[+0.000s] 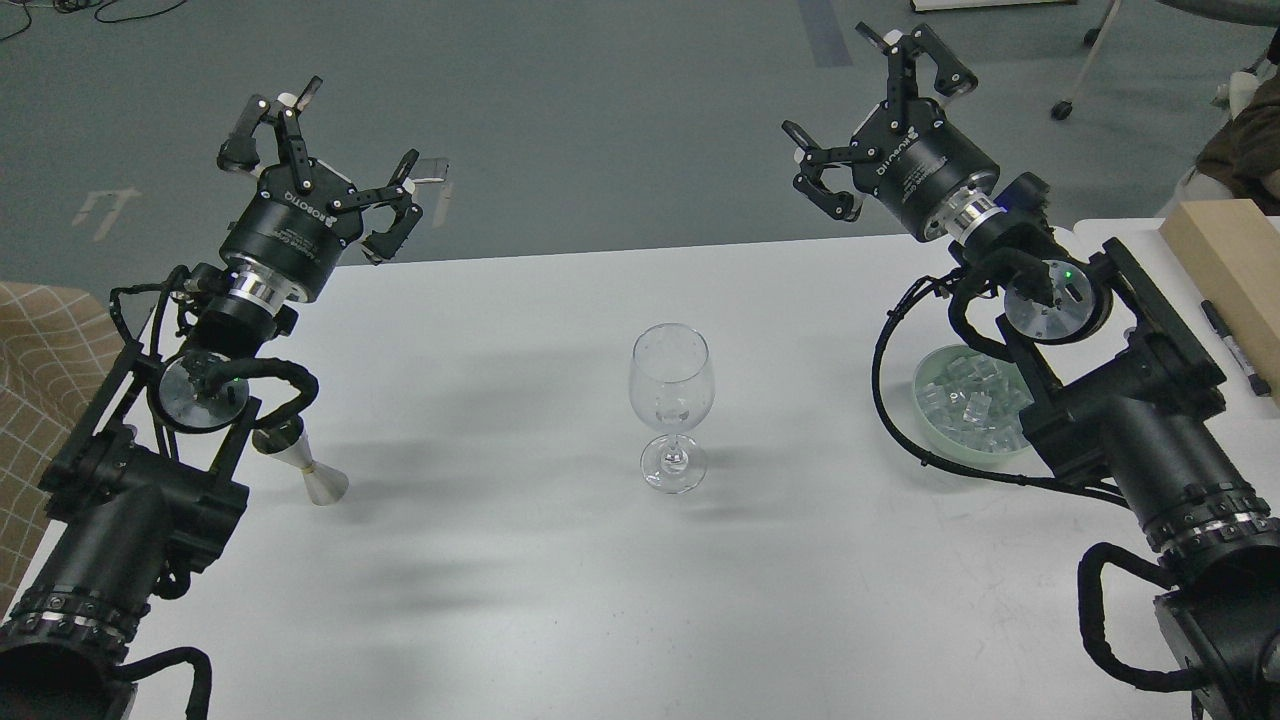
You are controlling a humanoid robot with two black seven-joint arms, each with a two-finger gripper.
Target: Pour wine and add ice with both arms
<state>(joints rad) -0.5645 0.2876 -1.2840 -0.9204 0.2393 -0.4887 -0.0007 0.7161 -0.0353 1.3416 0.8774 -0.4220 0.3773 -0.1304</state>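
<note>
An empty clear wine glass (670, 405) stands upright at the middle of the white table (560, 580). Several clear ice cubes (965, 400) lie in a shallow pale-green bowl (935, 425) at the right, partly hidden by my right arm. A small metal double-cone jigger (305, 467) lies on the table at the left, beside my left arm. My left gripper (320, 165) is open and empty, raised beyond the table's far left edge. My right gripper (880, 115) is open and empty, raised above the table's far right edge. No wine bottle shows.
A light wooden block (1225, 265) and a black pen (1235, 350) lie at the table's right edge. A tan checked cloth (40, 360) lies at the far left. Grey floor is beyond the table. A chair base (1075, 70) stands at the upper right.
</note>
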